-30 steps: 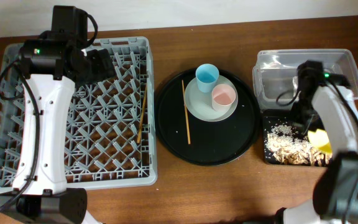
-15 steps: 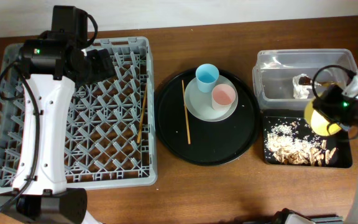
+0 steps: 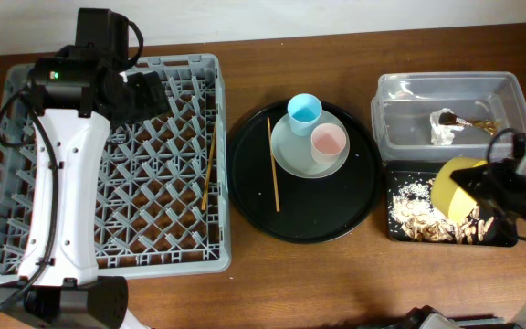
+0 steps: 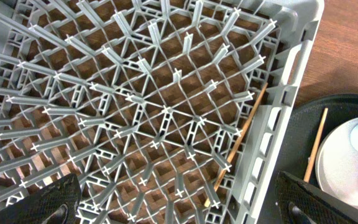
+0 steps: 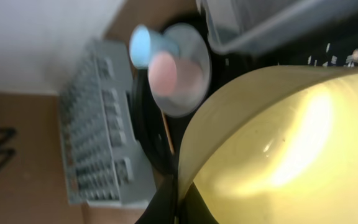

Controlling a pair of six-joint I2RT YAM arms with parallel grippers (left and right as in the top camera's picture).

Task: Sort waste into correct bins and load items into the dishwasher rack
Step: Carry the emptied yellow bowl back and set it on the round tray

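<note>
Two tools show. The right tool [image 3: 478, 196] is clamped on the small yellow bowl [image 3: 452, 185], tipped over the food scraps [image 3: 423, 219] in the black tray [image 3: 505, 236] at four o'clock. The left tool [image 3: 146, 93] hangs wide apart above the dishwasher rack [image 3: 153, 210] at nine o'clock. The dumping step looks done, so next the bowl needs carrying across onto the round black tray.

Looking down on a brown wooden table [image 3: 336, 283]. Over on the left, carrying the big grey dishwasher rack [image 3: 153, 263]. Dead centre, the large round black tray [image 3: 318, 215]. Out right, the clear plastic tub [image 3: 400, 128] at the back, with the shallow black tray [image 3: 393, 228] just in front of it.
</note>
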